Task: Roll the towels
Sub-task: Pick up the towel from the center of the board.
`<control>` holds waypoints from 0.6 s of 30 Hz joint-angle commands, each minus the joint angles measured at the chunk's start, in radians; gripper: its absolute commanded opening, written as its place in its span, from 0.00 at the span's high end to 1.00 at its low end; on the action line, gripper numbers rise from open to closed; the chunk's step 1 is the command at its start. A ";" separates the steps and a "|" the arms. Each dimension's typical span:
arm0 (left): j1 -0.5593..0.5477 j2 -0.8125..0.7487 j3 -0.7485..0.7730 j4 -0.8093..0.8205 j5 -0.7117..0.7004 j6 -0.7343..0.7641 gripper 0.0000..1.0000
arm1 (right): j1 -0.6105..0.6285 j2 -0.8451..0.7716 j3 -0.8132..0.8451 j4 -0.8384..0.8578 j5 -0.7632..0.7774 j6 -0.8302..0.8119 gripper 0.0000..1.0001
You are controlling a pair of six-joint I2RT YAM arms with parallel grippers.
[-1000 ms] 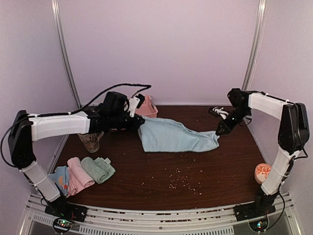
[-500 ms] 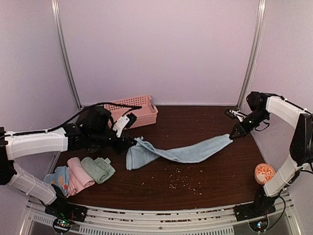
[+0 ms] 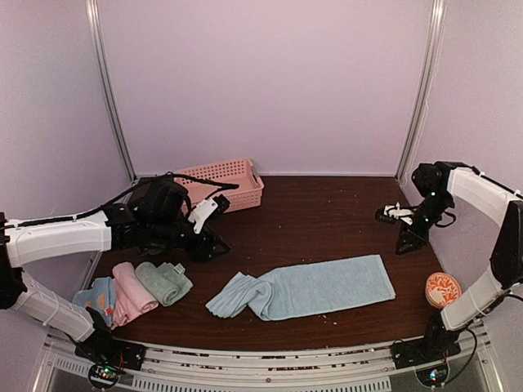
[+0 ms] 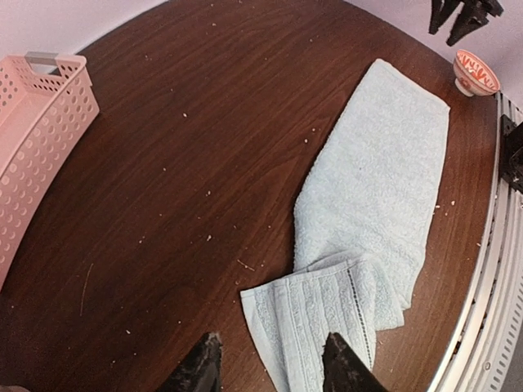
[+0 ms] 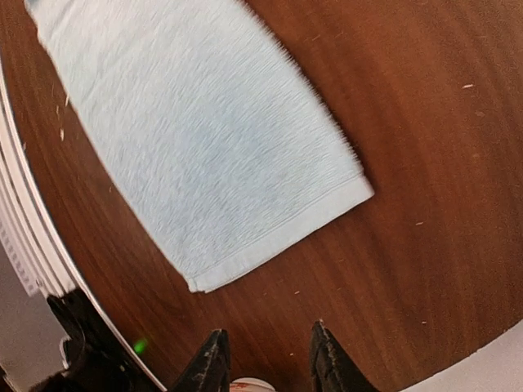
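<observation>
A light blue towel [image 3: 315, 286] lies flat near the table's front, its left end crumpled and folded over [image 3: 233, 298]. It also shows in the left wrist view [image 4: 372, 196] and the right wrist view [image 5: 196, 155]. My left gripper [image 3: 208, 247] is open and empty, above the table left of the towel's folded end [image 4: 315, 314]. My right gripper [image 3: 406, 243] is open and empty, above and beyond the towel's right end. Three rolled towels lie at the front left: blue with orange dots [image 3: 98, 296], pink [image 3: 131, 291] and sage green [image 3: 163, 282].
A pink perforated basket [image 3: 222, 181] stands at the back left, also in the left wrist view [image 4: 33, 139]. A small orange-patterned cup [image 3: 439, 287] sits at the right front edge. Crumbs dot the wood.
Both grippers held the light blue towel stretched in the air, lowered it toward the front of the table and let go. It now lies flat; both grippers have drawn back, open.
</observation>
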State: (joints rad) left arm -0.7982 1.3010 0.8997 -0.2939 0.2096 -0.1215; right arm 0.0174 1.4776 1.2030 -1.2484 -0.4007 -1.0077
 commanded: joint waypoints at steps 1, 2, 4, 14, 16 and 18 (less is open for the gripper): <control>0.007 0.059 -0.017 0.107 0.008 -0.052 0.57 | 0.092 -0.103 -0.226 0.042 0.165 -0.220 0.65; 0.007 0.066 -0.020 0.121 0.001 -0.069 0.57 | 0.115 -0.116 -0.261 0.059 0.179 -0.234 0.65; 0.007 0.082 -0.019 0.134 -0.012 -0.090 0.56 | 0.157 -0.144 -0.346 0.096 0.207 -0.244 0.61; 0.006 0.137 0.024 0.127 -0.016 -0.133 0.57 | 0.293 -0.204 -0.531 0.324 0.272 -0.241 0.58; 0.007 0.140 0.030 0.121 -0.017 -0.133 0.58 | 0.316 -0.202 -0.546 0.346 0.265 -0.235 0.59; 0.007 0.144 0.040 0.107 -0.026 -0.131 0.58 | 0.334 -0.197 -0.557 0.365 0.264 -0.223 0.60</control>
State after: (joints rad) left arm -0.7975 1.4345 0.8944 -0.2108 0.1986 -0.2363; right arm 0.3183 1.2938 0.6682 -0.9695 -0.1581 -1.2346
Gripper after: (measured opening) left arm 0.422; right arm 0.407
